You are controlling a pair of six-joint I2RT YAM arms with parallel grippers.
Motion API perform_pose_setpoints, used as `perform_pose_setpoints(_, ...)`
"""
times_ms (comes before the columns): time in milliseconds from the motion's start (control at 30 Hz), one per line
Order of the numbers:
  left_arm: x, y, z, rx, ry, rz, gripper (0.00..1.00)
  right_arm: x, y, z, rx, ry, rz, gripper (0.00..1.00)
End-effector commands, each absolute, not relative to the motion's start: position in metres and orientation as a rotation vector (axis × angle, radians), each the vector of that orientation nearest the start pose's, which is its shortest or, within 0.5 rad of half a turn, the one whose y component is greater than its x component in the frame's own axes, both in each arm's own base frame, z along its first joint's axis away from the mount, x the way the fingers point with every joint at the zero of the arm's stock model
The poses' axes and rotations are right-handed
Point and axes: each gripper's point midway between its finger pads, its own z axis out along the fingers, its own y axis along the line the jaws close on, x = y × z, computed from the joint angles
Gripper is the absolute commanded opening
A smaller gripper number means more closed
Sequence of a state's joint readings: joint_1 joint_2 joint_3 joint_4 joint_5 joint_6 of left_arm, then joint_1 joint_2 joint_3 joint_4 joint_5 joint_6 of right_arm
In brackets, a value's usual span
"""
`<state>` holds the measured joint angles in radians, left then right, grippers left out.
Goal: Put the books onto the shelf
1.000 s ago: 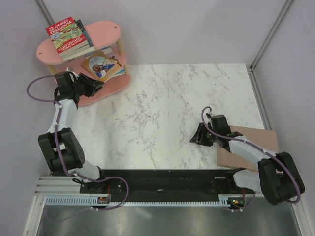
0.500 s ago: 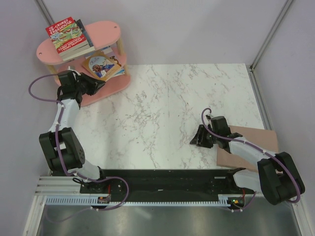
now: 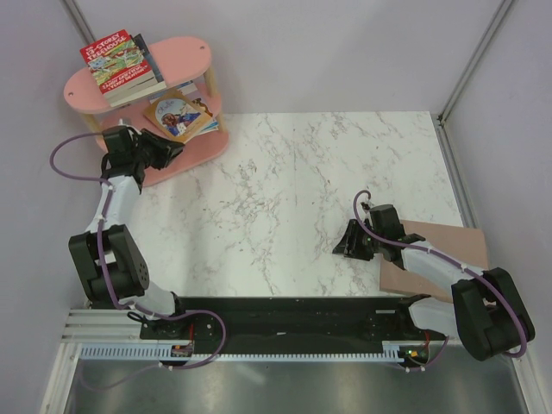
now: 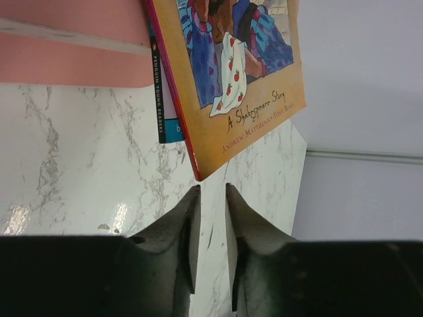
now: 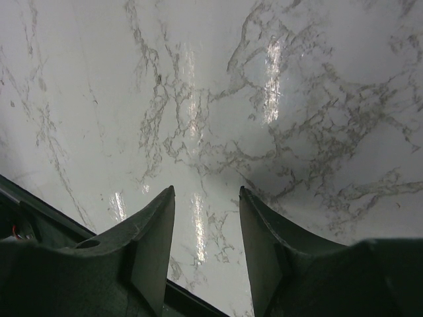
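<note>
The pink three-tier shelf (image 3: 185, 52) stands at the table's far left. A stack of books topped by the red treehouse one (image 3: 115, 60) lies on its top board. The orange-tan book (image 3: 178, 115) lies on other books on the middle board, overhanging the front. In the left wrist view that orange-tan book (image 4: 244, 79) lies over a blue-spined book (image 4: 158, 99), its corner just beyond my fingertips. My left gripper (image 3: 175, 147) (image 4: 211, 189) is open by a narrow gap with nothing in it. My right gripper (image 3: 340, 246) (image 5: 207, 191) hangs open and empty over the marble.
A flat plain brown board (image 3: 440, 259) lies at the right table edge under my right arm. The shelf's lower pink board (image 4: 66, 63) sits on the marble table (image 3: 293, 190). Grey walls enclose the table on three sides.
My left gripper's jaws have narrowed and it has edged slightly toward the shelf. The right arm has hardly moved.
</note>
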<state>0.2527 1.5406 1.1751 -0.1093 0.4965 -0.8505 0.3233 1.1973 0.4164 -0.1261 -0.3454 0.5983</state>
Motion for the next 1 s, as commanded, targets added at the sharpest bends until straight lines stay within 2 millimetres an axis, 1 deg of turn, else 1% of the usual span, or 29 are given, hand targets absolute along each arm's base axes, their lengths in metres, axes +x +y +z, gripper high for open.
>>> perform_pose_setpoints(0, 0.446, -0.001, 0.233, -0.794, 1.89, -0.852, 0.36, 0.217, 0.161, 0.027, 0.185, 2.56, 0.821, 0.52)
perform_pose_setpoints(33, 0.445, -0.001, 0.231, -0.798, 1.891, -0.846, 0.37, 0.217, 0.162, 0.028, 0.185, 2.557, 0.825, 0.52)
perform_pose_setpoints(133, 0.446, -0.003, 0.224, -0.809, 1.898, -0.837, 0.38, 0.217, 0.162, 0.028, 0.184, 2.556, 0.827, 0.52)
perform_pose_setpoints(167, 0.448, 0.0, 0.219, -0.826, 1.9, -0.827, 0.38, 0.217, 0.162, 0.028, 0.184, 2.556, 0.827, 0.52)
perform_pose_setpoints(267, 0.453, 0.001, 0.219, -0.832, 1.889, -0.828, 0.38, 0.216, 0.162, 0.028, 0.185, 2.556, 0.83, 0.52)
perform_pose_setpoints(467, 0.457, 0.006, 0.234, -0.826, 1.847, -0.798, 0.38, 0.216, 0.161, 0.028, 0.185, 2.554, 0.828, 0.52)
perform_pose_setpoints(567, 0.46, 0.008, 0.237, -0.823, 1.84, -0.794, 0.38, 0.216, 0.161, 0.027, 0.187, 2.559, 0.827, 0.52)
perform_pose_setpoints(700, 0.465, 0.008, 0.23, -0.844, 1.848, -0.807, 0.38, 0.215, 0.162, 0.026, 0.185, 2.563, 0.828, 0.52)
perform_pose_setpoints(733, 0.466, 0.008, 0.232, -0.848, 1.835, -0.815, 0.38, 0.215, 0.161, 0.026, 0.185, 2.561, 0.828, 0.52)
perform_pose_setpoints(800, 0.465, 0.006, 0.232, -0.863, 1.831, -0.822, 0.38, 0.214, 0.161, 0.026, 0.187, 2.562, 0.828, 0.53)
perform_pose_setpoints(833, 0.468, 0.005, 0.236, -0.848, 1.809, -0.828, 0.38, 0.215, 0.161, 0.026, 0.189, 2.559, 0.827, 0.53)
perform_pose_setpoints(867, 0.467, 0.006, 0.236, -0.851, 1.805, -0.827, 0.38, 0.214, 0.161, 0.025, 0.19, 2.565, 0.827, 0.53)
perform_pose_setpoints(933, 0.467, 0.003, 0.241, -0.846, 1.78, -0.849, 0.38, 0.214, 0.161, 0.025, 0.19, 2.567, 0.829, 0.53)
perform_pose_setpoints(967, 0.467, 0.001, 0.239, -0.849, 1.778, -0.858, 0.38, 0.214, 0.162, 0.024, 0.188, 2.569, 0.829, 0.53)
